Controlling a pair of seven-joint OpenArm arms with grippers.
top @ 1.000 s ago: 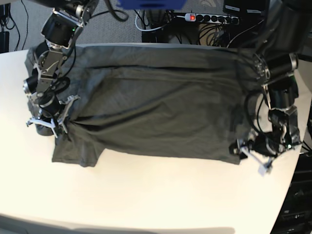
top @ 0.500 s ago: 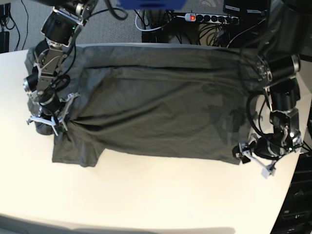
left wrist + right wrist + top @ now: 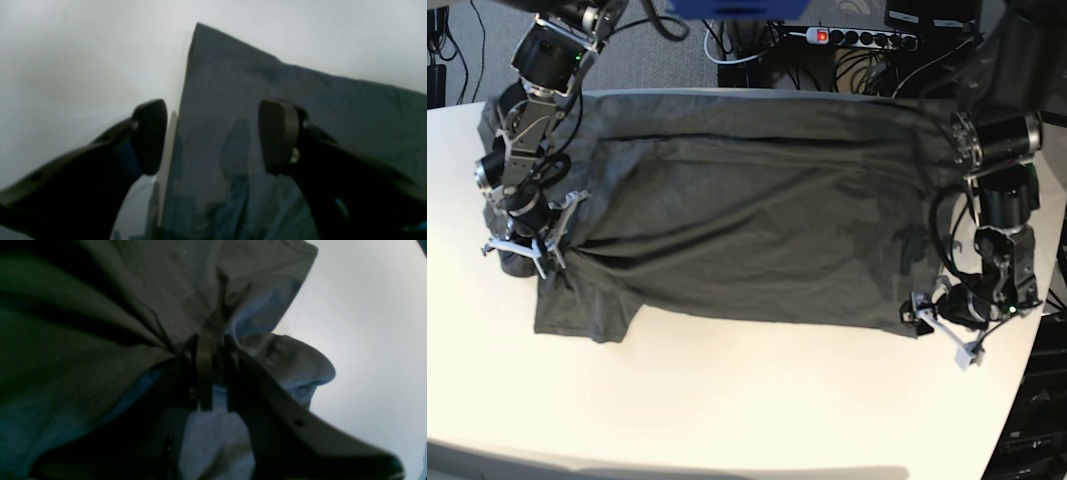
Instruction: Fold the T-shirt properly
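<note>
T-shirt [image 3: 747, 220] lies spread across the far half of the table [image 3: 727, 410], long axis running 9 to 3 o'clock in the base view, one sleeve poking toward 7 o'clock.

Right gripper [image 3: 527, 250], at 9 o'clock in the base view, is pinched tight on a bunch of fabric near the sleeve seam. Its wrist view shows cloth gathered between the closed jaws [image 3: 205, 350], with creases fanning out from the pinch.

Left gripper [image 3: 942, 325], at 4 o'clock in the base view, is spread wide with nothing in it. The wrist view shows both pads [image 3: 150, 136] apart, straddling the shirt's corner edge, cloth visible between them but not clamped.

Change over the last second: left gripper has crept a little toward the hem corner, having already been over the cloth's edge. Opening stays the same. Right gripper has barely shifted; grip unchanged. Shirt layout essentially the same.

Read: the left is lining up on the bottom corner while the right holds the sleeve side. Once the left closes, both ends are held and a lengthwise fold can start. No fold made yet, so early in the task.

Risk: thin fabric, the left may catch one layer only.
</note>
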